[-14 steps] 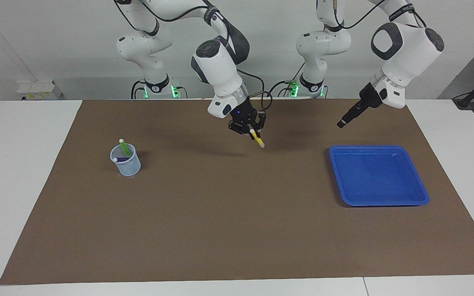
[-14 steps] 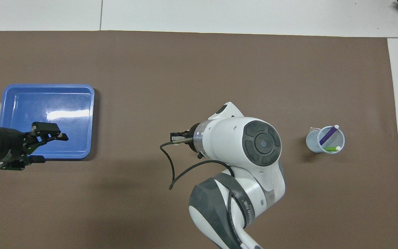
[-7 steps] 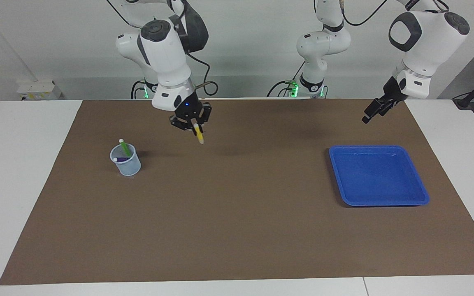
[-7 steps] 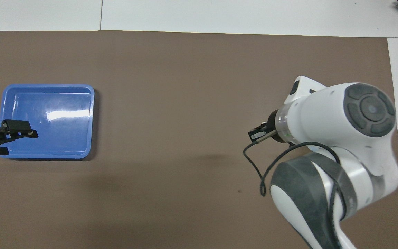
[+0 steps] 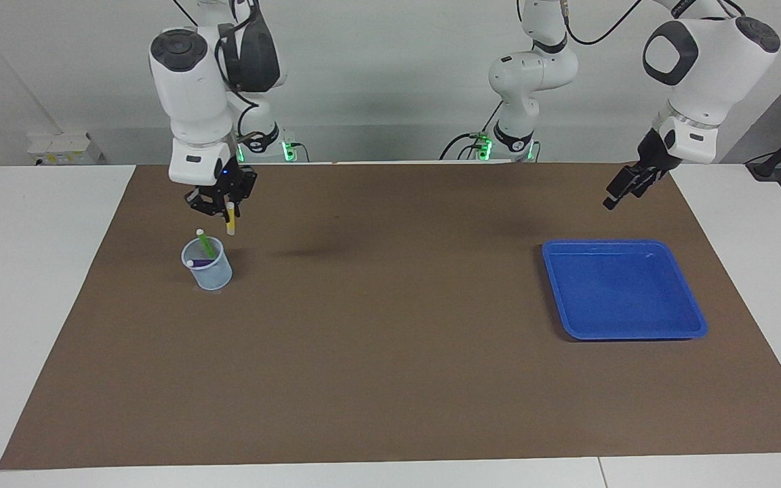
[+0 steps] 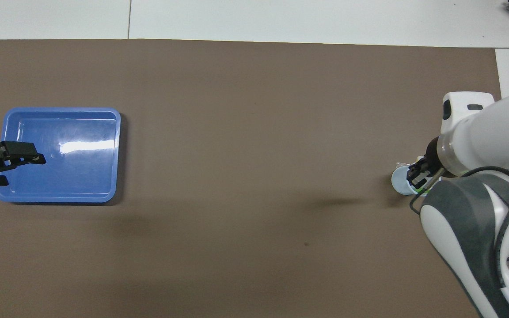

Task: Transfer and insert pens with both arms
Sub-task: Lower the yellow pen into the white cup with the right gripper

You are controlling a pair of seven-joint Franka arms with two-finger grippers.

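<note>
Now the right gripper [image 5: 222, 205] has swept from mid-table to hang over the clear cup [image 5: 207, 266], fingers clenched on the yellow pen [image 5: 230, 221].

In the facing view the pen hangs nearly upright, its tip just above the rim, while the green pen [image 5: 205, 243] and the purple pen [image 5: 195, 262] already stand inside; the left gripper [image 5: 619, 189] waits, fingers released, above the empty blue tray [image 5: 692, 318]. From overhead the right arm [image 6: 480, 185] hides most of the cup [image 6: 398, 181], so alignment is probably good: only lowering and letting go remain.
</note>
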